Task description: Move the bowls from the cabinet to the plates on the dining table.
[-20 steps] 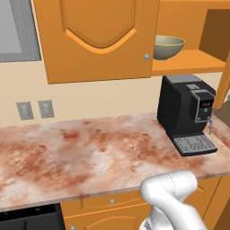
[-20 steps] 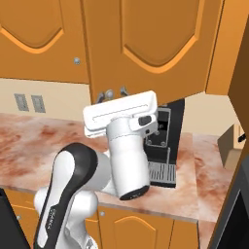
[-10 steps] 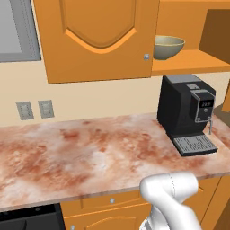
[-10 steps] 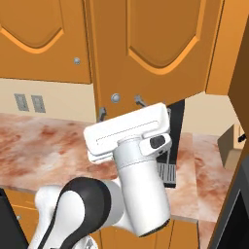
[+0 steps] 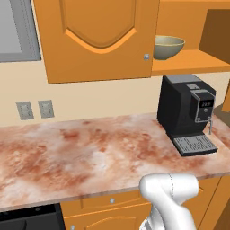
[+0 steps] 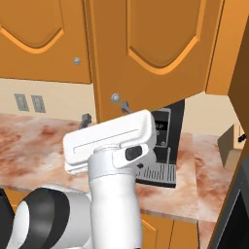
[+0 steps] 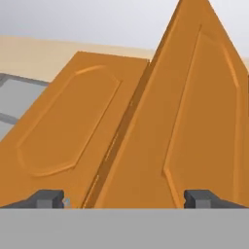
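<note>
Gripper (image 6: 104,113) has just spread wide, releasing the opened cabinet (image 6: 146,53) door; bowl (image 5: 167,46) on shelf now reachable

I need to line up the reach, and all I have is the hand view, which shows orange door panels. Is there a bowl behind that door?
Observer: Yes. The left base view shows one bowl on the open cabinet shelf.
Operator: Anything under that shelf to avoid?
Observer: A black coffee machine stands on the counter right below it.
Operator: Where is the hand?
Observer: In the right base view the hand is open and holds nothing, just below the knob of the swung-out door.
</note>
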Robot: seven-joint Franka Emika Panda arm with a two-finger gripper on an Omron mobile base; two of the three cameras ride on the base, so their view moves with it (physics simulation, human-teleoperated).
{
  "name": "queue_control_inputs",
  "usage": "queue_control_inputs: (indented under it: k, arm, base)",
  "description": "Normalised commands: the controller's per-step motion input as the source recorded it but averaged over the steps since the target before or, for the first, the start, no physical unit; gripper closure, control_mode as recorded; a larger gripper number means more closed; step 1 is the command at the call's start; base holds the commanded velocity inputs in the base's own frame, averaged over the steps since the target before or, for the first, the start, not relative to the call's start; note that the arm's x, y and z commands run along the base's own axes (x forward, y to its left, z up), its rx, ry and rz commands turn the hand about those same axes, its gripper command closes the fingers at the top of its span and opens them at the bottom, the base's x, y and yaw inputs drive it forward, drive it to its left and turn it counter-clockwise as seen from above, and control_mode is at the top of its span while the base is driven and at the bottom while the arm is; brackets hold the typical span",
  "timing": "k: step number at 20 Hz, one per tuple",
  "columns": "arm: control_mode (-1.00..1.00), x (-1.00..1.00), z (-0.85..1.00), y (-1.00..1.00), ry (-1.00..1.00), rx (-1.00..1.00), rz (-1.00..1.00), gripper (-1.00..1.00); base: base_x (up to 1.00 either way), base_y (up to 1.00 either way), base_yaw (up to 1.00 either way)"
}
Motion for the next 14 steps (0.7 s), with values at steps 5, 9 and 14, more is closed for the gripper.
queue_control_inputs:
  k: [5, 9, 14]
  arm:
    - [-1.00, -0.06, 0.00, 0.41, 0.15, -0.05, -0.25, -1.00]
    - [-1.00, 0.07, 0.00, 0.48, 0.15, -0.07, -0.22, -1.00]
    - [-1.00, 0.16, 0.00, 0.50, 0.10, -0.06, -0.20, -1.00]
  base:
    - [0.00, 0.00, 0.00]
    - [0.00, 0.00, 0.00]
    - [0.00, 0.00, 0.00]
